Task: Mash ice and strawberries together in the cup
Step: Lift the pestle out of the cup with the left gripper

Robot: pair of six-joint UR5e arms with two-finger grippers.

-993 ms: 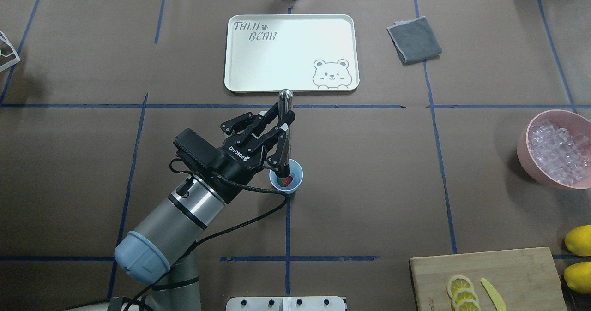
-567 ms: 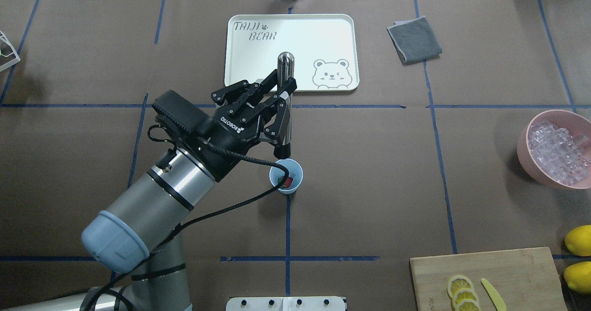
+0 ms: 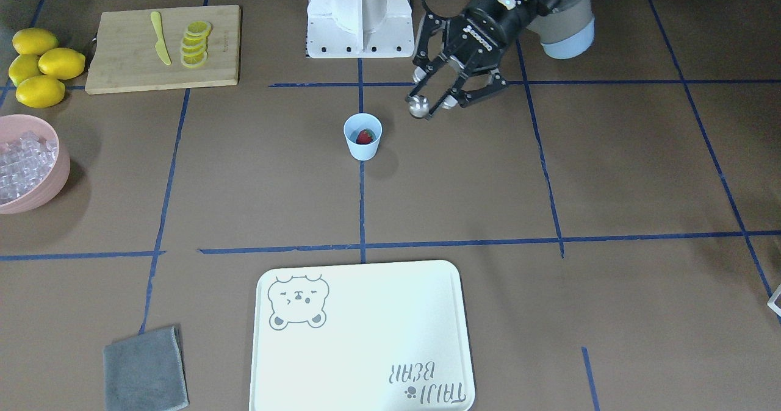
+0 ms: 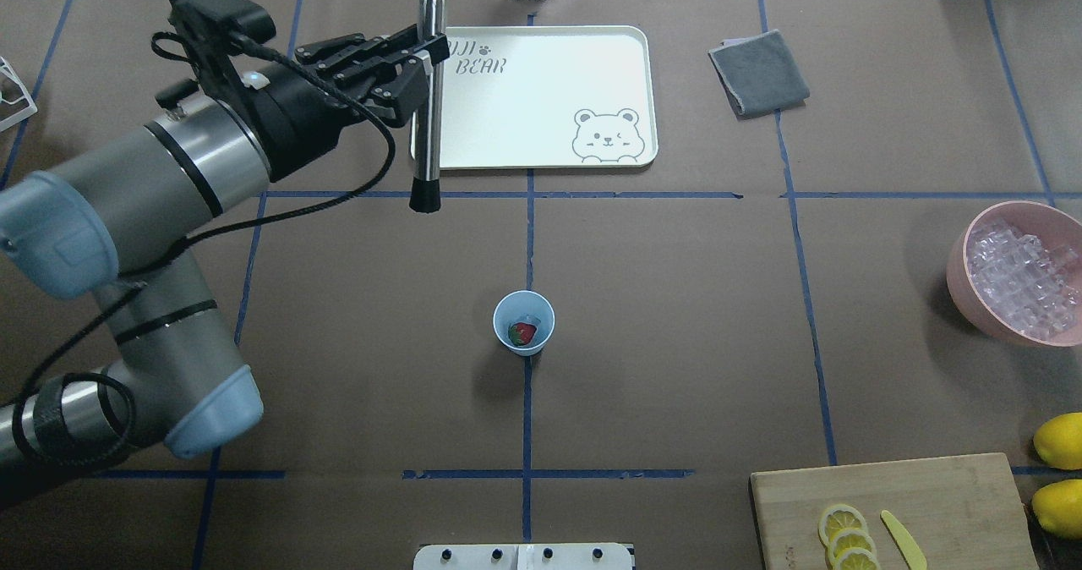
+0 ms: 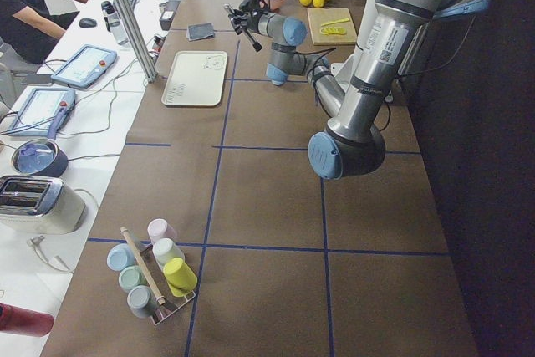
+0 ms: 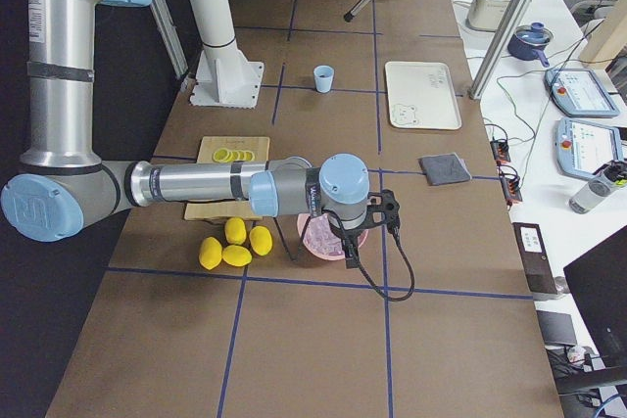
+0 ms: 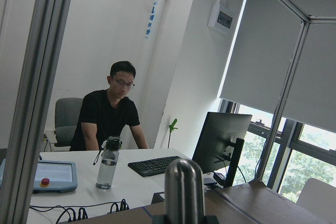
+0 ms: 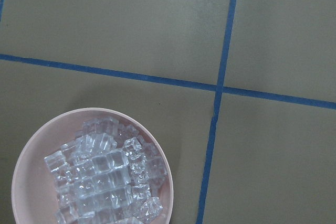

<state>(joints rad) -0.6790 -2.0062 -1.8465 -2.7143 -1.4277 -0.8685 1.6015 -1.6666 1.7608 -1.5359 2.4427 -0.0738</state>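
The pale blue cup stands at the table's middle, also in the front view. A red strawberry lies inside it; I cannot tell whether ice is in the cup. My left gripper is shut on a steel muddler with a black tip, held high and well to the far left of the cup. The muddler's rounded top shows in the left wrist view. Ice fills the pink bowl. My right gripper hovers over that bowl; it is open.
A white bear tray lies at the far middle, a grey cloth to its right. A cutting board with lemon slices and a yellow knife is near right, with whole lemons beside it. A cup rack stands far left.
My left gripper lifted the muddler out of the cup and swung it up and away to the far left. The cup and strawberry stayed in place.
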